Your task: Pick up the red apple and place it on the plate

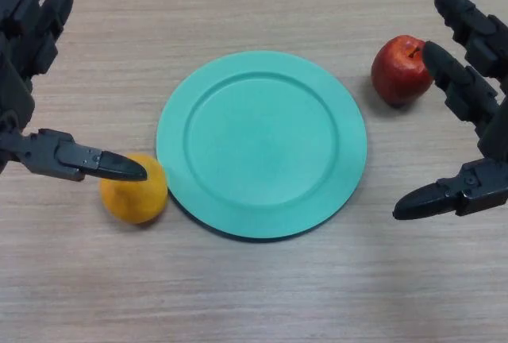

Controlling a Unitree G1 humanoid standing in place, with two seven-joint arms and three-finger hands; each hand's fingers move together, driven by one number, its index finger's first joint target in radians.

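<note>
Plate (pixel 262 220) bare; red apple (pixel 402 70) beside right hand (pixel 476 81), on table (pixel 262 295).

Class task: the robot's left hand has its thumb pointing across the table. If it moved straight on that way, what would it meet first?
Probably the orange, just under the left hand thumb tip; height is unclear, so it might pass over to the green plate.

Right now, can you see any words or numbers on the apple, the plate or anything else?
None: no words, numbers, labels or signs show anywhere.
Red apple: no sticker showing.
Green plate: plain.
Orange fruit: plain.
Left hand and right hand: plain black, no markings.
Wooden table: only grain.
</note>
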